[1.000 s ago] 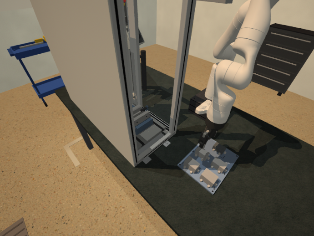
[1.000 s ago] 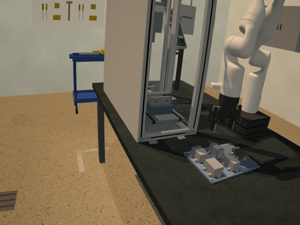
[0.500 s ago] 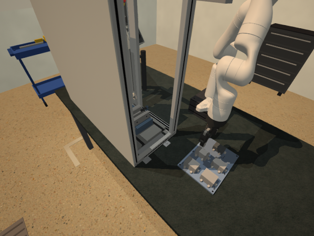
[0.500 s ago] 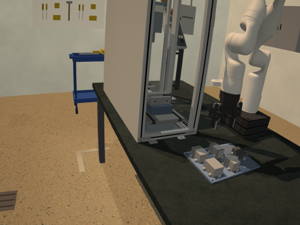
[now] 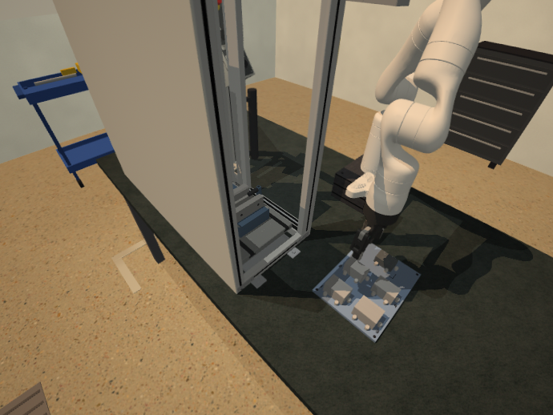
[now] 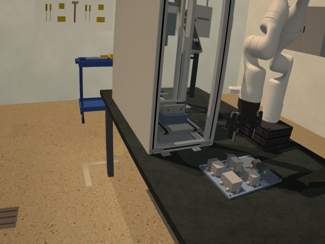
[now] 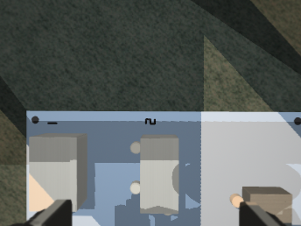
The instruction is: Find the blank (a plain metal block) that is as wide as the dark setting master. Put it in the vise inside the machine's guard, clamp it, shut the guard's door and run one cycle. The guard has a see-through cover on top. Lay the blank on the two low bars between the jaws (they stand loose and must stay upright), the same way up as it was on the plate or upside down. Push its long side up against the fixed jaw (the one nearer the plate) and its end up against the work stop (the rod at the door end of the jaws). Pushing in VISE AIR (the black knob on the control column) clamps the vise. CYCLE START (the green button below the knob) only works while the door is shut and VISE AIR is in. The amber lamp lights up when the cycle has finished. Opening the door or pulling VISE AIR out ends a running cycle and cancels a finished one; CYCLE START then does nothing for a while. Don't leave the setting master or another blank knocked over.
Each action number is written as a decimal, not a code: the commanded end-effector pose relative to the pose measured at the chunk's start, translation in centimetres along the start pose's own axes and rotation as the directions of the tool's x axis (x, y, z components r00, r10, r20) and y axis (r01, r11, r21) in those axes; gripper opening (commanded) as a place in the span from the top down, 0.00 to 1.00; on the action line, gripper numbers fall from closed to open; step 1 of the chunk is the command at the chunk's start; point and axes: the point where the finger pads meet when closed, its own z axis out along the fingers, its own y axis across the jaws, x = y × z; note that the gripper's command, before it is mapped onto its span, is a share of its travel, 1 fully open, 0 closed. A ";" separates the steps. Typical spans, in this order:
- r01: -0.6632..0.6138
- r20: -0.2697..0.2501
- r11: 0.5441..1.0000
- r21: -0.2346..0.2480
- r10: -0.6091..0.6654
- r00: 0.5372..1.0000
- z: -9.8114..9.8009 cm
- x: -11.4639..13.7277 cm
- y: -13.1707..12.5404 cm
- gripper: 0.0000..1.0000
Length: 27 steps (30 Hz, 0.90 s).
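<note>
Jaws (image 5: pixel 367 252) (image 6: pixel 242 136) (image 7: pixel 155 215) stand wide apart, empty, above the plate (image 5: pixel 322 288) (image 6: pixel 229 197) (image 7: pixel 105 116). Blocks (image 5: pixel 369 312) (image 6: pixel 231 181) (image 7: pixel 159 184) rest upon it, beside small pegs (image 5: pixel 354 316) (image 6: pixel 227 189) (image 7: pixel 135 187).

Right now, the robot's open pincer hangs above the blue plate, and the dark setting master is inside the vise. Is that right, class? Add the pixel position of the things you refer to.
Not quite: the dark setting master (image 5: pixel 383 260) (image 6: pixel 258 166) (image 7: pixel 267 206) is on the blue plate (image 5: pixel 376 334) (image 6: pixel 230 197), as the exterior view shows. The open pincer (image 5: pixel 367 255) (image 6: pixel 241 137) does hang above that plate.
</note>
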 end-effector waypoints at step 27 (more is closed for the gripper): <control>0.001 0.001 1.000 0.001 -0.001 1.000 0.0 -6.9 -6.6 0.00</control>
